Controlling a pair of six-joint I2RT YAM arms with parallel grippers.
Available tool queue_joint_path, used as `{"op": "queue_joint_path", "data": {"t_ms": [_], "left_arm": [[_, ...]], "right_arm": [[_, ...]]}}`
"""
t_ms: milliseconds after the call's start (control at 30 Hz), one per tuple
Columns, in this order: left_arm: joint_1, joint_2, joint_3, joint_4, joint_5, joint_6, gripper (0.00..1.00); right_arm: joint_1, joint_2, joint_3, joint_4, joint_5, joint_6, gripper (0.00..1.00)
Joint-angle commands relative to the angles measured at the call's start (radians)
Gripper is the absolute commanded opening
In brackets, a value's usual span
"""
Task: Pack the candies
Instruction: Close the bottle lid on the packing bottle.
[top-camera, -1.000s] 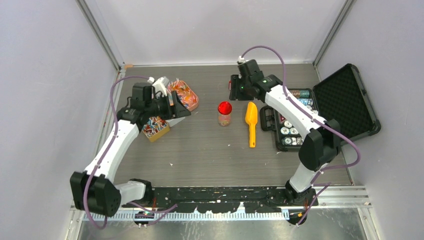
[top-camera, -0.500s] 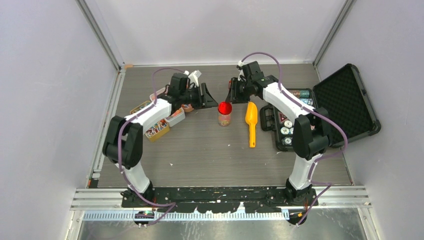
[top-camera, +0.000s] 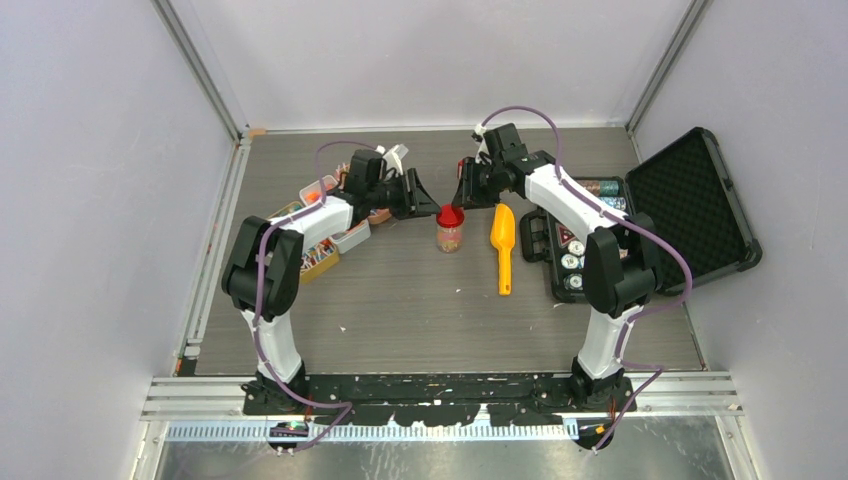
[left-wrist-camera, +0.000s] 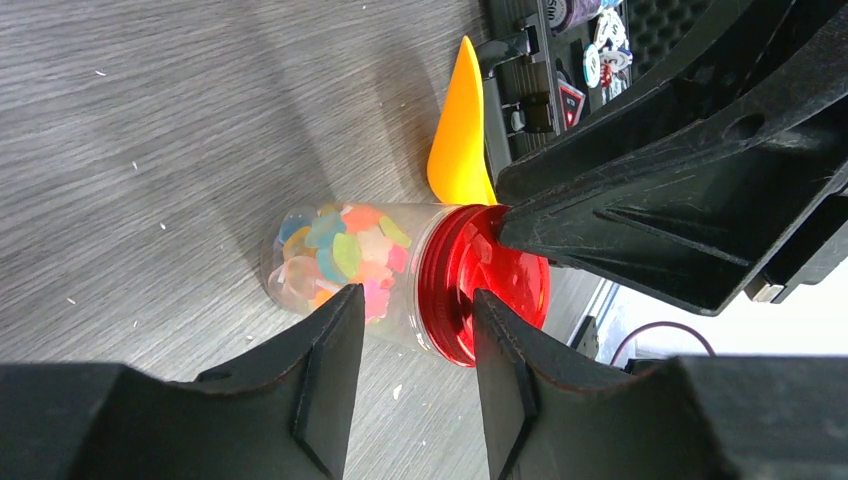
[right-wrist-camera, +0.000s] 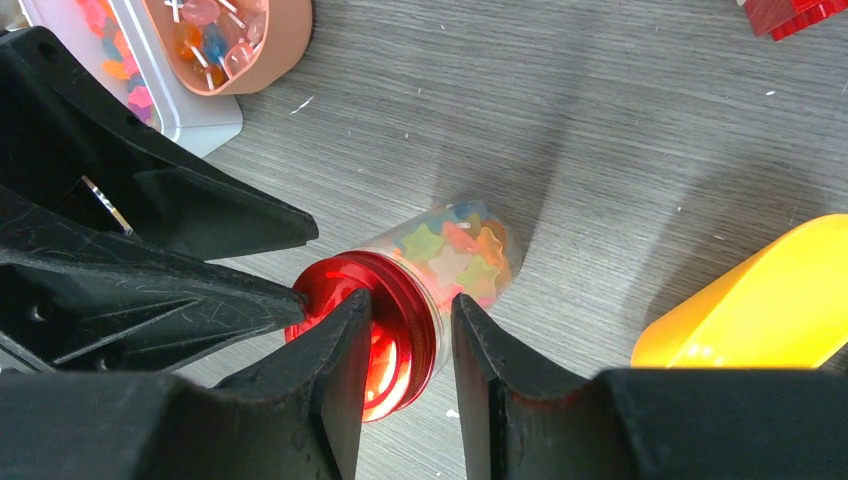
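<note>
A small clear jar (top-camera: 450, 238) with a red lid (top-camera: 450, 216) stands mid-table, filled with the candies (left-wrist-camera: 345, 255), which are small bright gummies. My left gripper (top-camera: 428, 205) reaches it from the left and my right gripper (top-camera: 464, 196) from the right, tips at the lid. In the left wrist view my left gripper (left-wrist-camera: 415, 330) is open, with the jar's neck showing in the gap. In the right wrist view my right gripper (right-wrist-camera: 410, 340) is open over the lid (right-wrist-camera: 370, 310). More candies lie in trays (top-camera: 322, 255) at the left.
A yellow scoop (top-camera: 502, 245) lies just right of the jar. An open black case (top-camera: 690, 200) with poker chips (top-camera: 578, 255) sits at the right. A peach bowl of lollipops (right-wrist-camera: 240, 30) and a white tray (right-wrist-camera: 165, 100) are beside the left arm. A red box (right-wrist-camera: 795, 12) lies beyond.
My left arm has swung right from over the candy trays to the jar. My right gripper has come down and left onto the jar's lid. The jar stays in place.
</note>
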Motion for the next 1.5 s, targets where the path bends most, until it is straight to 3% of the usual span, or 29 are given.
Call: {"op": "queue_joint_path", "data": {"t_ms": [0,267,533,933,1067,1233,1367,1467], "left_arm": [[0.002,0.004,0.006,0.058,0.028,-0.001,0.48],[0.002,-0.004,0.013,0.052,0.061,-0.004,0.55],[-0.02,-0.007,0.01,-0.003,0.037,0.059,0.55],[-0.046,0.012,-0.038,-0.016,-0.008,0.11,0.52],[-0.046,0.012,-0.025,-0.039,-0.025,0.126,0.42],[-0.046,-0.008,0.012,-0.069,-0.034,0.134,0.49],[-0.049,-0.031,0.079,-0.148,-0.061,0.165,0.57],[-0.051,-0.043,0.126,-0.205,-0.087,0.193,0.61]], "right_arm": [[-0.006,-0.028,0.009,0.023,-0.02,-0.011,0.42],[-0.016,-0.091,-0.012,0.033,-0.025,0.015,0.47],[-0.016,-0.144,-0.111,0.058,-0.045,0.03,0.43],[-0.016,-0.133,-0.232,0.144,-0.075,0.05,0.35],[-0.017,-0.142,-0.206,0.137,-0.071,0.044,0.36],[-0.034,-0.186,-0.191,0.159,-0.039,-0.009,0.56],[-0.049,-0.272,-0.289,0.345,-0.038,-0.07,0.76],[-0.051,-0.353,-0.394,0.502,-0.031,-0.117,0.78]]}}
